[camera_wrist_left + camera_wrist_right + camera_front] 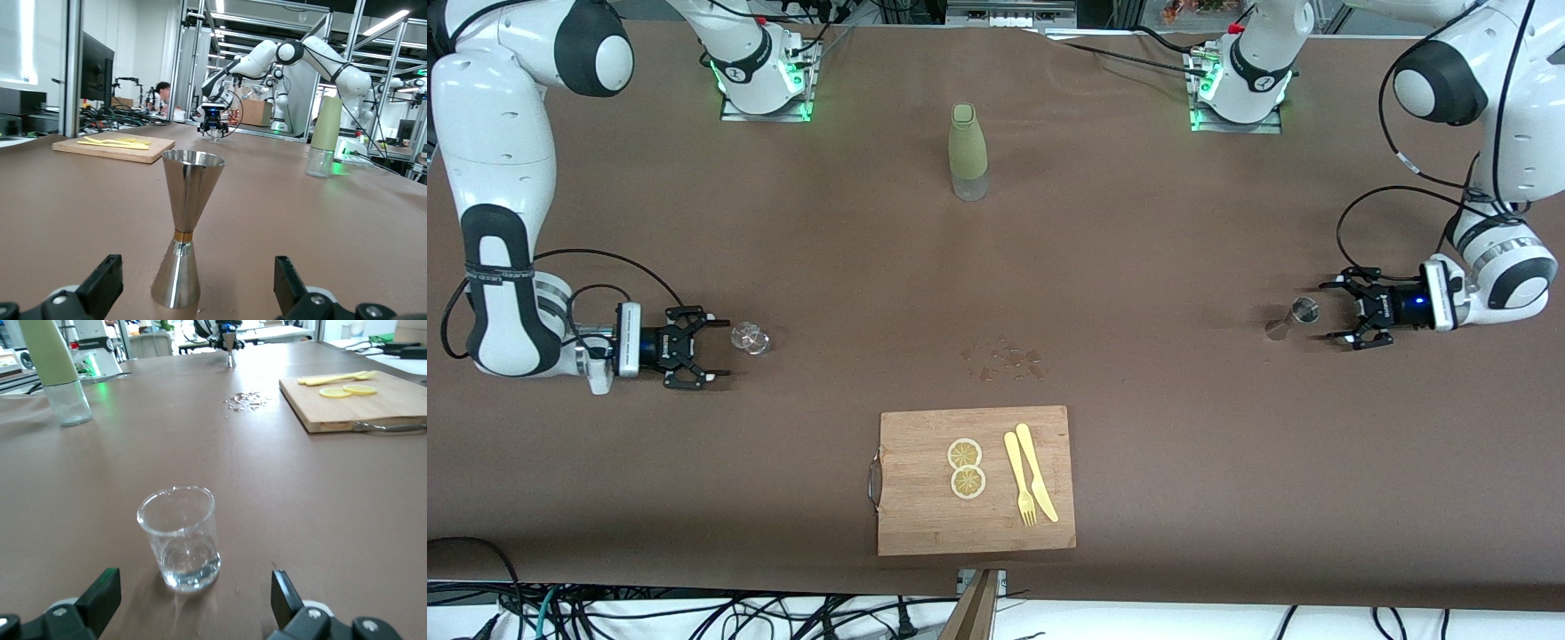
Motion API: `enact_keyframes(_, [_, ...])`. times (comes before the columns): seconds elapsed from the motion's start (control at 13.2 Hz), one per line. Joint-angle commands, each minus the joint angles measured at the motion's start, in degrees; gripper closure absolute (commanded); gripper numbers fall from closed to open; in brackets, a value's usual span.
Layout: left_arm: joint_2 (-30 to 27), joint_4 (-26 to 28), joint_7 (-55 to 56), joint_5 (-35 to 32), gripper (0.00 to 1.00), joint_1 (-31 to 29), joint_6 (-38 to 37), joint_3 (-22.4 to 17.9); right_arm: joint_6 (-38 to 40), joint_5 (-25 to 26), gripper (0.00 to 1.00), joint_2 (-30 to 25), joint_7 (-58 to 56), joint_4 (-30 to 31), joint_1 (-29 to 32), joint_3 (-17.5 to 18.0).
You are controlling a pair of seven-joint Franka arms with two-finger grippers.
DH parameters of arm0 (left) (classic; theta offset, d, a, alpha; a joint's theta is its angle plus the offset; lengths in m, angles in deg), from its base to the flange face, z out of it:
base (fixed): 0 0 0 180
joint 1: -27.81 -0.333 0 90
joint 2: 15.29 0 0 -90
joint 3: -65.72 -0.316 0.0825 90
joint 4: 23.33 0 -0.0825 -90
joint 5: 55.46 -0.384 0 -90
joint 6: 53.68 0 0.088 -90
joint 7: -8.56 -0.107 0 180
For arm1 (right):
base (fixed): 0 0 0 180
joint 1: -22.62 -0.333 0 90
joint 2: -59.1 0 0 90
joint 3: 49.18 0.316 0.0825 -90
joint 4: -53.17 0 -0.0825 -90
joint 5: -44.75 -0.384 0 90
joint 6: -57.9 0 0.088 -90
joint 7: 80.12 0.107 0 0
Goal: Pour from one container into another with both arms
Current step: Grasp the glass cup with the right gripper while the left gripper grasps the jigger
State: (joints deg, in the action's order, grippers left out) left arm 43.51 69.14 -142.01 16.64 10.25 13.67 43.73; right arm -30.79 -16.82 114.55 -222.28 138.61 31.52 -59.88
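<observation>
A brown tabletop (pixel 1138 267) is seen from above, with two arm bases at 12 o'clock. The right tool (pixel 720 345) is held low at 9 o'clock, its fingers (pixel 100 593) spread wide, and a small clear glass (pixel 750 338) stands upright just in front of it, untouched, with a little liquid seen at its bottom. The left tool (pixel 1336 309) is held low at 3 o'clock, fingers (pixel 103 283) likewise spread, and a silver jigger (pixel 1303 310) stands upright just before them, not gripped. A green bottle (pixel 967 151) is placed at 12 o'clock. A wooden board (pixel 911 498) at 6 o'clock carries two lemon slices (pixel 966 468), a yellow fork (pixel 1019 478) and knife (pixel 1036 471). Spilled droplets (pixel 1005 362) are seen near the centre.
</observation>
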Motion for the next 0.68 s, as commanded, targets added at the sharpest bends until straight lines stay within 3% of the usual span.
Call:
enact_keyframes(0.0, [1.1, -1.1, -3.9, 1.8, 0.00, 1.6, -0.3, 0.2, 1.5, -1.1, 0.00, 2.2, -1.8, -1.8, 1.0, 1.2])
enact_keyframes(0.6, [1.5, -2.6, 0.1, 1.6, 0.00, 3.9, 0.2, 2.4, 3.0, -1.4, 0.00, 4.3, -3.7, -1.4, 0.8, 3.0])
